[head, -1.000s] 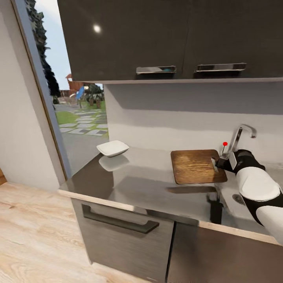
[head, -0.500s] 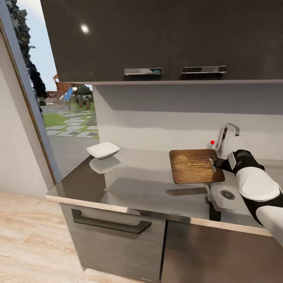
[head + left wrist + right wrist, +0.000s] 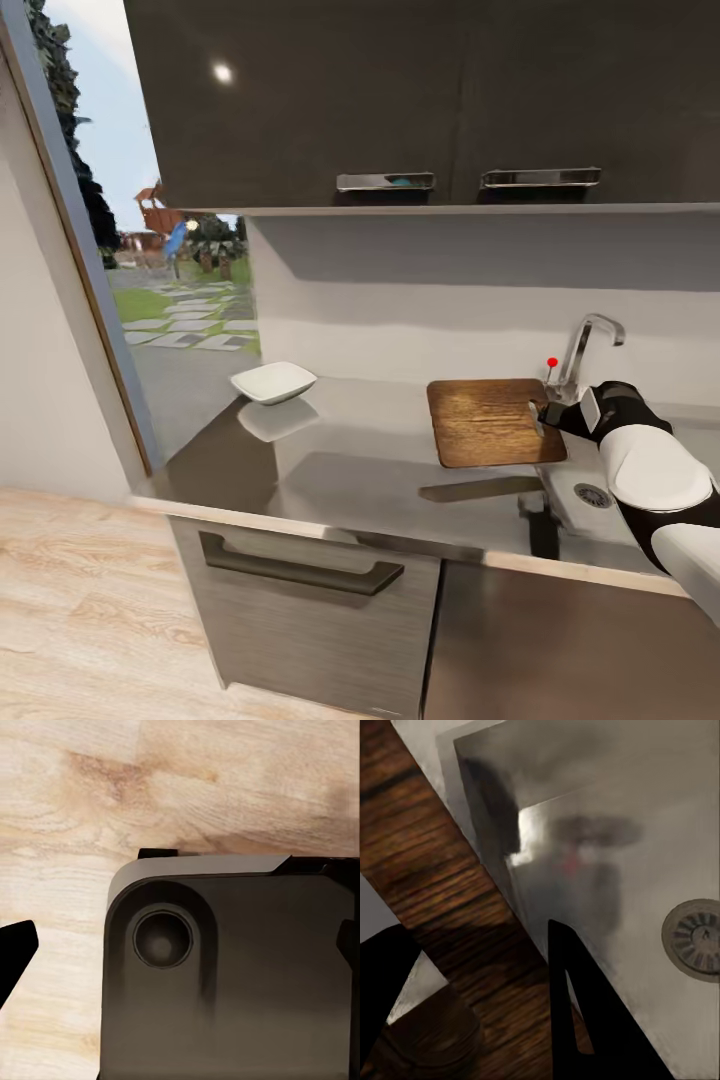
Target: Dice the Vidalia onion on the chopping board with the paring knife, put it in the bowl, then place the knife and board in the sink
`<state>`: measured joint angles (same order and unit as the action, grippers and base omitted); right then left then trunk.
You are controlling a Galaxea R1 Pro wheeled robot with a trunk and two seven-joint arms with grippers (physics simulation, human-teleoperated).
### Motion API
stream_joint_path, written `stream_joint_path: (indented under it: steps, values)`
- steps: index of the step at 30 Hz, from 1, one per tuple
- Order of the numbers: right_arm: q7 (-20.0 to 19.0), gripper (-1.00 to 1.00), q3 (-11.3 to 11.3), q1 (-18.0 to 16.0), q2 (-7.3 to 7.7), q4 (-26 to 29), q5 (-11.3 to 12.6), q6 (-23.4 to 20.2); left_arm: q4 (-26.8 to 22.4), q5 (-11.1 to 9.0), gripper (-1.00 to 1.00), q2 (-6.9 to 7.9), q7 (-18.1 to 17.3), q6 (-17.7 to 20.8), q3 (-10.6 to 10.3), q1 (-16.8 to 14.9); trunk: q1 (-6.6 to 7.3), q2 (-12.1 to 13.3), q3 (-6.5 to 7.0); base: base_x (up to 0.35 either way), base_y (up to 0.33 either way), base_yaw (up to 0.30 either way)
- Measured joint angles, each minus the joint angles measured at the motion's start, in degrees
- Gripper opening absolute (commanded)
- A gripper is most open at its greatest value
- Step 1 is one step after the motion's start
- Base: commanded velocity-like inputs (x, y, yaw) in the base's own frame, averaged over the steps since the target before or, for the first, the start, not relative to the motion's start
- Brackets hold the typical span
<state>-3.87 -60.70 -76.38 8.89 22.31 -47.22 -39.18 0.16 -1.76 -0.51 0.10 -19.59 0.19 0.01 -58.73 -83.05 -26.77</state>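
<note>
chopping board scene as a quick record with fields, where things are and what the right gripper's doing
board: held lifted at its right end, shadow on the countertop below it
right gripper: shut on the board's edge near the handle slot
sink: right of the board, drain visible, basin looks empty
tap: behind the sink, red knob
bowl: far left of countertop, apart from board
left gripper: over wooden floor, state unclear

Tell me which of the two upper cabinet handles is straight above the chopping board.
The right-hand handle. It sits roughly over the chopping board, which the right gripper holds by its end; the other handle hangs further left, toward the bowl.
</note>
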Motion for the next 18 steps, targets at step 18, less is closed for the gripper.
stream_joint_path:
  steps: [18]
  values:
    - [0.0, -1.0, 0.0, 0.0, -0.13, 0.1, 0.0, -2.0, 0.0, 0.0, 1.0, 0.0, 0.0, 0.0, 0.0, 0.0, 0.0, 0.0, 0.32, 0.0, 0.289, -0.099]
